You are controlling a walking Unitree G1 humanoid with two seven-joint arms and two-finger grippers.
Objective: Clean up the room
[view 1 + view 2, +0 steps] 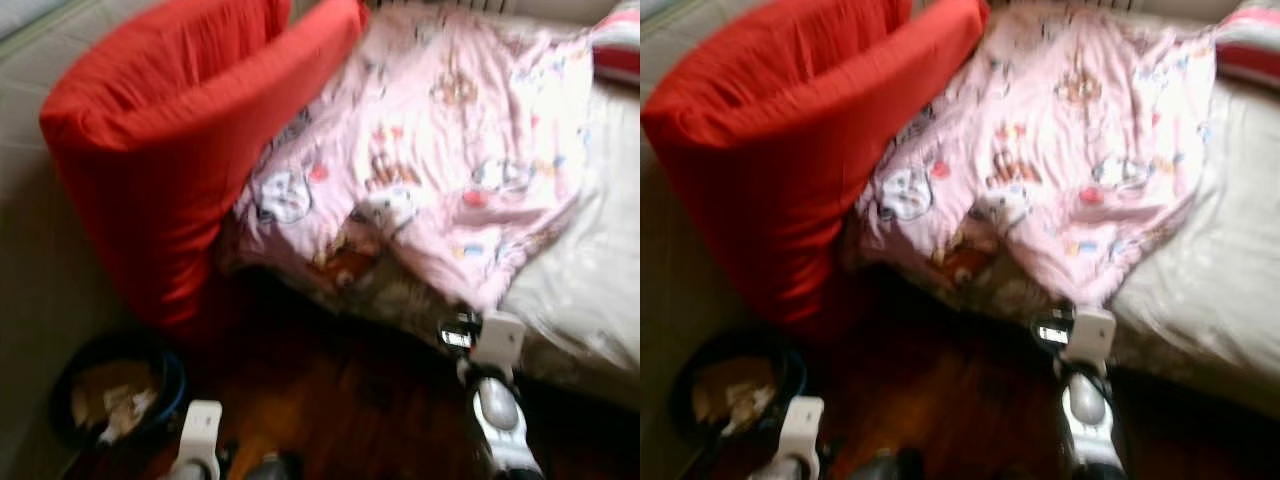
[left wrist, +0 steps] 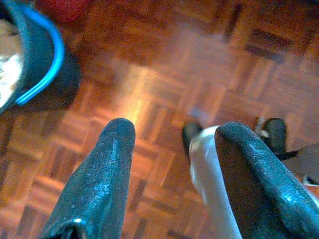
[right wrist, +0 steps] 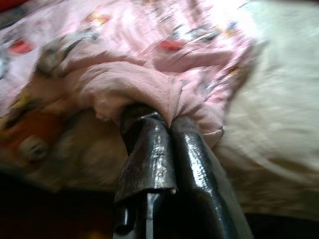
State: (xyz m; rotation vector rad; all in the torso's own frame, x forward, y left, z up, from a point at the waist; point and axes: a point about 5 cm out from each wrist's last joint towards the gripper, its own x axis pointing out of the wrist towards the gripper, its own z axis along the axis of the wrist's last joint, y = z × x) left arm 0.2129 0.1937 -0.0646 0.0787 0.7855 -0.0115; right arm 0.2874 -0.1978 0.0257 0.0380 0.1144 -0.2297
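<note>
Near our feet we see bare wooden floor with room to move. Our left gripper hangs over it, fingers wide apart and holding nothing, with a dark bucket just beside it. Our right gripper is pinched tight on the pink blanket at the bed edge. Beyond it leans a red cushion.

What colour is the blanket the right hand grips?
Pink blanket with cartoon prints; clearest in the left eye view.
</note>
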